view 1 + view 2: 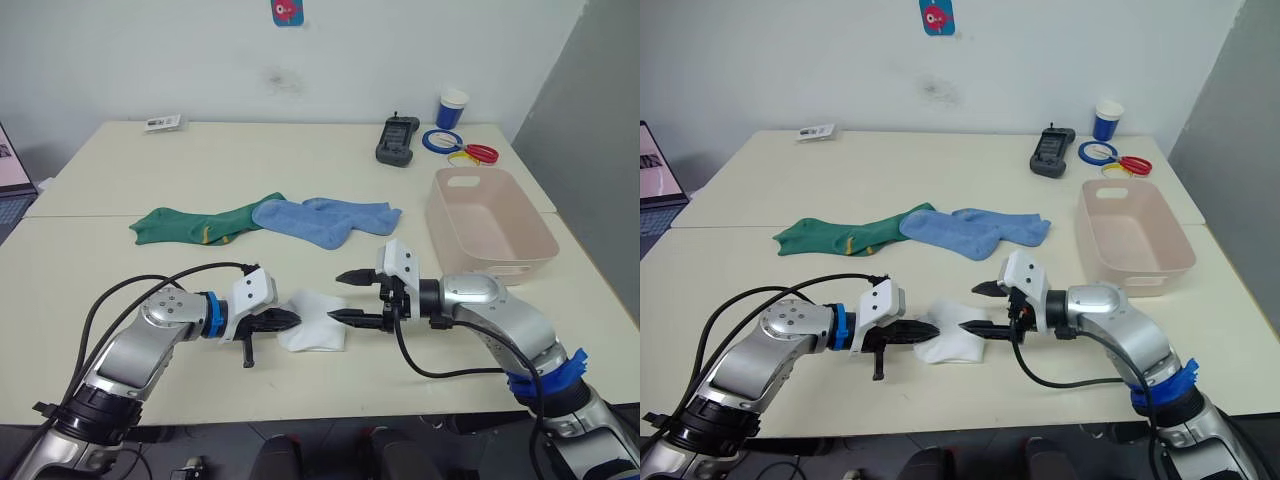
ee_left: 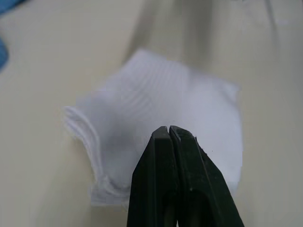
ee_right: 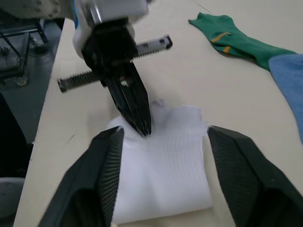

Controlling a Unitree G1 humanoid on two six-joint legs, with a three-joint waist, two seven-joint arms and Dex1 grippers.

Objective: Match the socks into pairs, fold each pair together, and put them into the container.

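Facing grippers (image 1: 292, 320) (image 1: 344, 297) over white socks (image 1: 314, 323)

Lab or office room — plain white wall (image 1: 200, 60), pale tables (image 1: 250, 150) pushed together, tape rolls (image 1: 441, 140), handheld controller (image 1: 397, 139).

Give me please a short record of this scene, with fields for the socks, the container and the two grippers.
white socks: folded bundle on the table's near edge, between the grippers
green socks: flat, mid-table
blue socks: flat, overlapping the green ones' end
container: pink tub, nothing visible inside it
left gripper: shut, tips on the white bundle
right gripper: open, straddling the bundle's other side
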